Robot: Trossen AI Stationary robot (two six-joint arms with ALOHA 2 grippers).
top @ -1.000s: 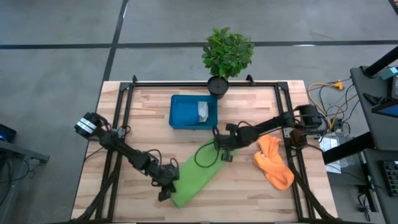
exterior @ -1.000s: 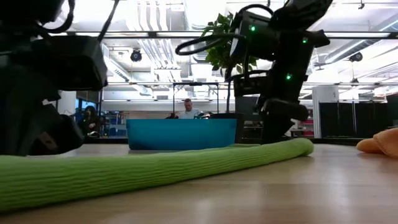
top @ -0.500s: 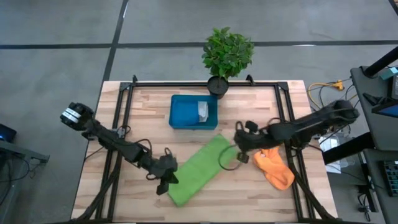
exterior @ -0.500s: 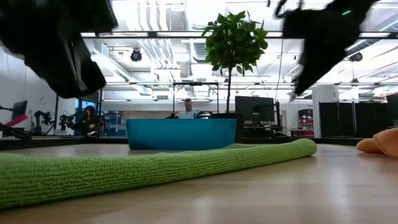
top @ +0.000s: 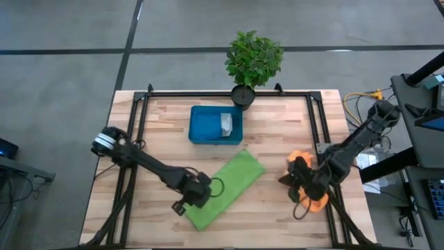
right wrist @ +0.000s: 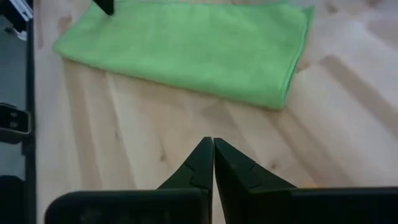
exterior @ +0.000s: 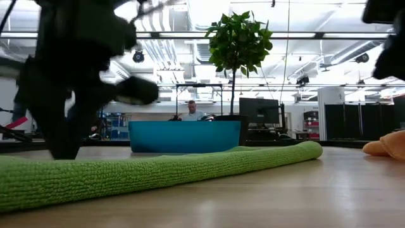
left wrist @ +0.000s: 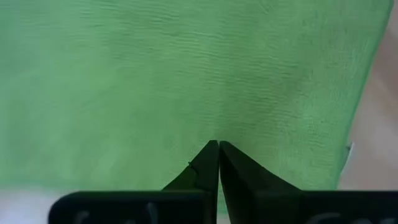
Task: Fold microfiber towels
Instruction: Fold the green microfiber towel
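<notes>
Swinging away from the lime green microfiber towel [top: 225,189], the right gripper [top: 297,182] has travelled toward three o'clock since a moment ago and now sits over the crumpled orange microfiber towel [top: 312,200], fingers pressed together, holding nothing. The left gripper [top: 202,195] has shifted slightly toward twelve o'clock and now sits on the green towel's lower end, its fingers [left wrist: 214,163] pinched flat together against the fabric with no fold caught between them.

The green towel itself is still a tidy folded rectangle, lying diagonally at the middle of the pale wooden surface [top: 277,132], running from seven o'clock up to one o'clock. Its ribbed pile reads clearly in the left wrist view, edges stacked neatly in the right wrist view.

Count: one green towel, one orange towel heaped at four o'clock, one grey-white towel [top: 226,123] tucked in the rigid blue rectangular tray [top: 205,125] at twelve o'clock. One leafy potted plant [top: 254,59] behind the tray.
</notes>
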